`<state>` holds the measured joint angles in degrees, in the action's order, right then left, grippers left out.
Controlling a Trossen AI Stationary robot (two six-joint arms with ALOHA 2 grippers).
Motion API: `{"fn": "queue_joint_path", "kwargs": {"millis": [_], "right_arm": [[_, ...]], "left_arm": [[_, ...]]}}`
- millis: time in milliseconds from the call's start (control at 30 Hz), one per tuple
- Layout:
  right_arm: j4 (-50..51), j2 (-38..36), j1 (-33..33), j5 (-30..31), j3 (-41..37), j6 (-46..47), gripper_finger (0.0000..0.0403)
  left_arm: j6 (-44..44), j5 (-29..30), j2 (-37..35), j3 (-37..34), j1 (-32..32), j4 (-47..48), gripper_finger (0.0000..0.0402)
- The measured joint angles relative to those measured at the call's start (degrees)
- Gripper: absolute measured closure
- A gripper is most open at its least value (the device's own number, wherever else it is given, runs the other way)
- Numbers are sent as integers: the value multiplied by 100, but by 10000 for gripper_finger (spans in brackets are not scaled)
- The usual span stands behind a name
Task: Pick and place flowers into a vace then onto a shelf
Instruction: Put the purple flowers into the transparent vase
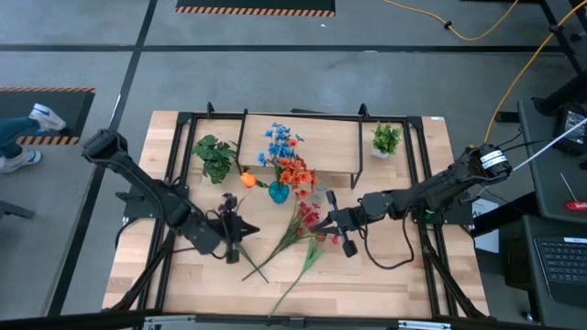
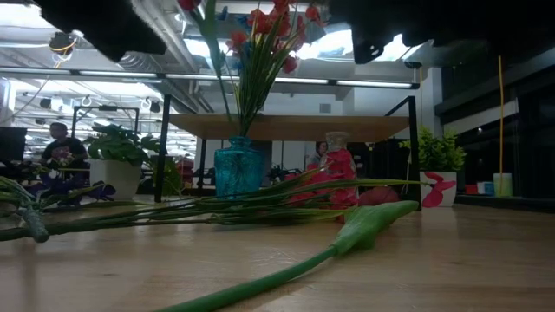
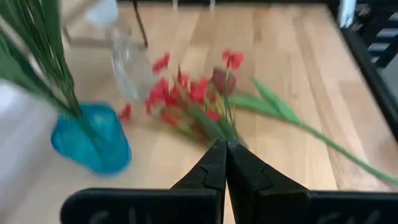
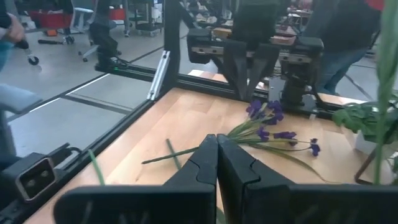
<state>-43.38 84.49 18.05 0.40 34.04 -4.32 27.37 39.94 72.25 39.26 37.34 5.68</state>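
Smooth green stem [image 2: 260, 286], wood tabletop [image 2: 451, 260]

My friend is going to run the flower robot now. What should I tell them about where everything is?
Left pincer: shut, empty, above the table near the purple flowers.
Right pincer: shut, empty, by the red flowers.
Blue vase: on the table in front of the shelf, holding blue and orange flowers.
Done: some flowers are in the vase.
Left: the red and purple flowers and a long green stem lie on the table; the vase is not yet on the shelf.
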Motion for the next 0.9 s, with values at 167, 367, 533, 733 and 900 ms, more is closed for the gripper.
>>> {"fn": "queue_joint_path", "kwargs": {"millis": [167,367,533,733,900], "right_arm": [[521,-241,188,0,0,-12,398],[916,-452,305,1,2,-67,398],[1397,-521,303,2,2,-89,398],[1760,-519,303,13,2,-407,398],[1799,-519,303,13,2,-513,398]], "left_arm": [[1448,-250,539,782,197,1429,398],[3513,-1067,1032,1603,297,2806,398],[4685,-1570,1369,2106,322,3398,398],[6082,-2264,1675,2633,319,4317,398],[7108,-2276,1704,2669,319,4717,398]]}}
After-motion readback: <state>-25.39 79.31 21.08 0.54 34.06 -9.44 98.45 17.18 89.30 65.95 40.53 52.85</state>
